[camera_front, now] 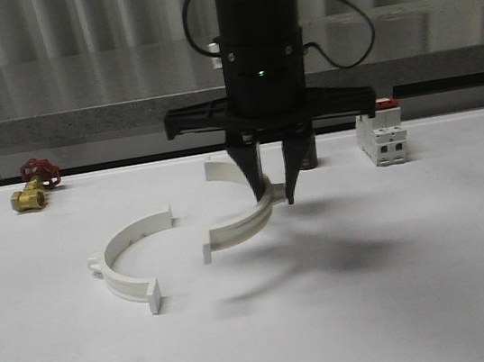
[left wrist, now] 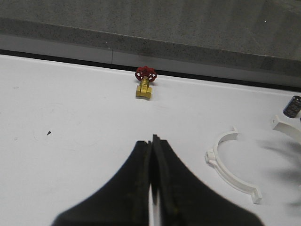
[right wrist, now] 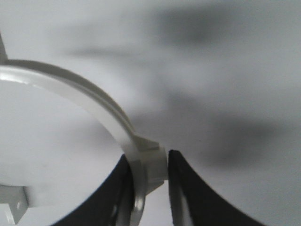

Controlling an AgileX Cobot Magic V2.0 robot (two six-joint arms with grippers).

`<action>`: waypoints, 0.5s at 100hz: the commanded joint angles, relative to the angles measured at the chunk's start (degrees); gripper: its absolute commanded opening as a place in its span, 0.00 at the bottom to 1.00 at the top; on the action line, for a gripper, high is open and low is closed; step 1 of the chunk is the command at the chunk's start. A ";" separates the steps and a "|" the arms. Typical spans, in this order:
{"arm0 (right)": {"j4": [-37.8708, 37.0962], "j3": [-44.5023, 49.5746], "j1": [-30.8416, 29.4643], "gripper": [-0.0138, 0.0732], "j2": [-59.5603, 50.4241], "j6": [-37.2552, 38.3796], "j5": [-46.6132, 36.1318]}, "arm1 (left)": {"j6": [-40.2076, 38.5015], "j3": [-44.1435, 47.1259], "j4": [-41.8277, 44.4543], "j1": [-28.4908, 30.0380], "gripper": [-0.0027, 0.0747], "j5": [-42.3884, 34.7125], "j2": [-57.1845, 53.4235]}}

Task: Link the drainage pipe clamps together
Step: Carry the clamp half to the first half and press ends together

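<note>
pinching the middle of one white clamp half, the right gripper comes straight down from above near the centre of the table; its two black fingers sit on either side of the band, one inside the curve and one outside. in the right wrist view the fingers close on the band right at its small outer lug. this half is a semicircle whose open side faces the robot's left; its end tabs point that way, one near the front and one further back, so the line between the tabs runs roughly front to back. whether it is lifted off the table or resting on it i cannot tell.

the other clamp half lies flat on the table just to the left, apart from the first, with its open side facing right toward the held one. the two curves face each other but do not touch.

the left gripper has its fingers pressed together on nothing, above bare table. a brass valve with a red handle sits at the far left, and a white switch with a red top stands at the far right.
</note>
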 commanded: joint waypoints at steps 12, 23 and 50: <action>-1.21 -4.55 1.80 0.21 0.89 0.86 0.53 | 0.03 -1.42 -0.20 0.12 0.01 -4.41 0.36; -1.21 -5.70 2.41 0.21 2.69 2.70 0.27 | 0.03 -1.42 -0.20 0.12 0.01 -4.41 0.36; -1.06 -9.45 2.99 0.21 5.79 3.06 -0.75 | 0.03 -1.42 -0.20 0.12 0.01 -4.41 0.36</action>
